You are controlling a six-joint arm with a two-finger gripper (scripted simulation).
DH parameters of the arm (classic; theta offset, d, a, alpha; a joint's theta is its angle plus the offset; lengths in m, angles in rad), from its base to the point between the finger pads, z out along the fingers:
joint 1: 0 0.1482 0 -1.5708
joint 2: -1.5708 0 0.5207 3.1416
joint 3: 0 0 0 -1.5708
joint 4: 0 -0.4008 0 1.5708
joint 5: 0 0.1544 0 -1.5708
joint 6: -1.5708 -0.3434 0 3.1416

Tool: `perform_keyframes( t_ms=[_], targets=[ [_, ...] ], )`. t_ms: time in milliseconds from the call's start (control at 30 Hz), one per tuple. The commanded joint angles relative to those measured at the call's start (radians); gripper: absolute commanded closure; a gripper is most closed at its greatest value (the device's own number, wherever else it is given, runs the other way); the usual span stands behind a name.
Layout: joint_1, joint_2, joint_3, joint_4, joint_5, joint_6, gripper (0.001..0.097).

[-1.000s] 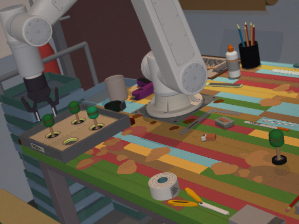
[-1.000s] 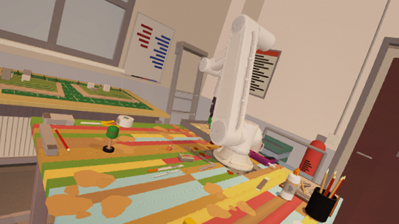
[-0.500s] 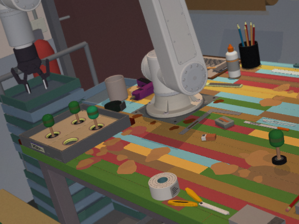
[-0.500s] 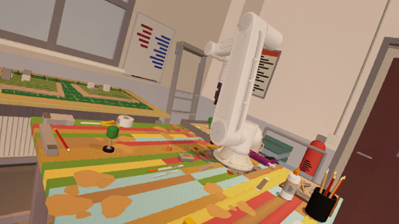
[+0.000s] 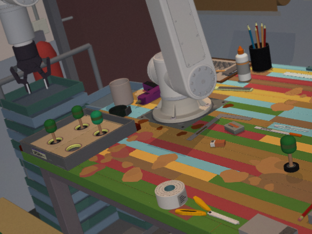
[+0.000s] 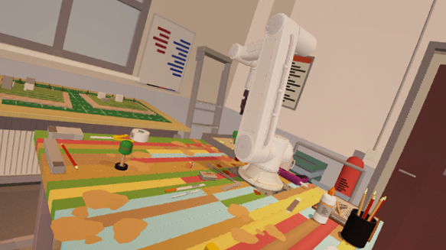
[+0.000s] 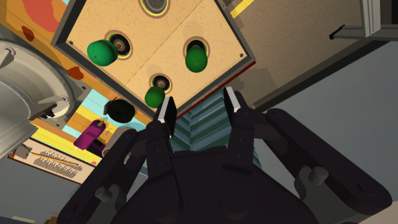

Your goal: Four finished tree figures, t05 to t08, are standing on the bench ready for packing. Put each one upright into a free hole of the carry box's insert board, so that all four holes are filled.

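Note:
My gripper (image 5: 36, 87) (image 7: 200, 108) hangs open and empty high above the stacked trays, beyond the far left corner of the carry box (image 5: 76, 136) (image 7: 151, 49). Three green tree figures stand upright in the insert board's holes: one at the left (image 5: 51, 129) (image 7: 196, 58), one at the back (image 5: 77, 114) (image 7: 154, 96) and one at the right (image 5: 97, 120) (image 7: 102, 52). The front hole (image 5: 73, 147) (image 7: 154, 5) is empty. A fourth tree figure (image 5: 289, 150) (image 6: 124, 154) stands upright on its black base at the right end of the bench.
A stack of green and grey trays (image 5: 40, 99) lies under my gripper, left of the box. A grey cup (image 5: 121, 91), a black tape roll (image 5: 119, 110) and a purple tool (image 5: 150, 92) sit behind the box beside the arm's base (image 5: 182, 107). A white tape roll (image 5: 171, 193) lies near the front edge.

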Motion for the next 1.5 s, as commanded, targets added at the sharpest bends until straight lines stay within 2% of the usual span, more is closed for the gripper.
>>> perform_keyframes(
  t_ms=[0,1000,1233,1467],
  targets=[
    [0.000,0.000,0.001,0.001,0.000,0.000,0.0381],
    [0.011,-0.001,0.002,0.001,-0.001,0.000,0.0381],
    [0.058,-0.001,0.002,0.001,-0.001,0.000,0.0381],
    [0.157,-0.001,0.002,0.000,-0.001,0.000,0.0381]
  ],
)
